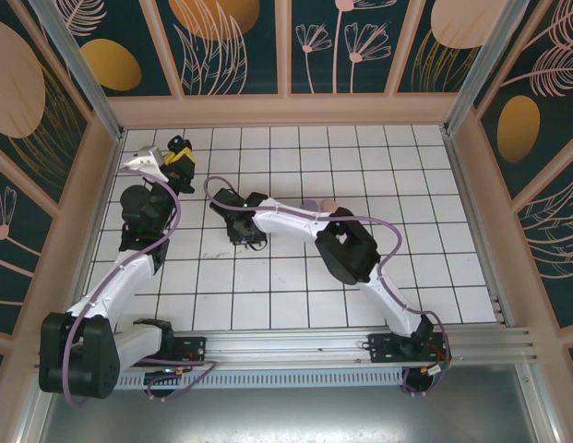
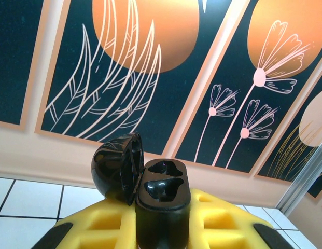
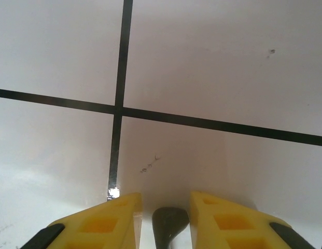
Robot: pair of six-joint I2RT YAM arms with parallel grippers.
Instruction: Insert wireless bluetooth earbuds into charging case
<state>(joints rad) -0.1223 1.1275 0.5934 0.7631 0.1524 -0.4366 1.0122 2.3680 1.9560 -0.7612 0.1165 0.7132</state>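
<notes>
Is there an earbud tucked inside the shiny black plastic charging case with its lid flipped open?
No, both little wells in the shiny black plastic charging case are empty, with only bare dark hollows showing under the open lid.

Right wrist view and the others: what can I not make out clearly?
1. Right wrist view: the dark object between the jaws of the right gripper is blurred and cut off by the bottom edge. Whether it is an earbud, and whether it is gripped, is unclear.
2. Left wrist view: the lower body of the black charging case is cut off by the bottom edge.
3. Top view: whatever lies under the right gripper is hidden by it.
</notes>
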